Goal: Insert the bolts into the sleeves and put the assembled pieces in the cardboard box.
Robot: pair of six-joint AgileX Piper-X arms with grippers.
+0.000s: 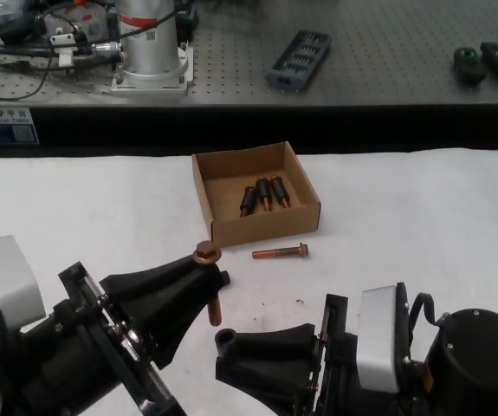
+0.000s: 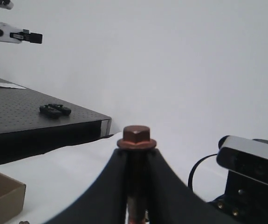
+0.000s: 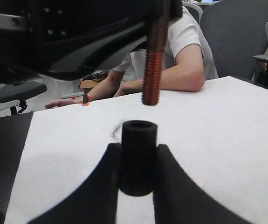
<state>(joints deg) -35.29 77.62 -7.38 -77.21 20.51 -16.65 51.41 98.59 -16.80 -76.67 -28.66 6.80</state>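
Right wrist view showed the right gripper (image 3: 137, 161) clamped on the black sleeve (image 3: 138, 140), bore facing up. The bolt (image 3: 152, 74), pinched under its head by the left gripper (image 2: 136, 161), hung upright just above that bore, threaded tip down, not touching, seemingly a little off its centre.

left jaws grip upright bolt (image 1: 215, 305), head up, by surface (image 1: 422, 225) near edge | right jaws hold black sleeve (image 1: 225, 340) close to bolt's tip | loose bolt (image 1: 280, 252) lies just beside cardboard box (image 1: 266, 227), mid-surface | three assembled pieces (image 1: 263, 197) inside box
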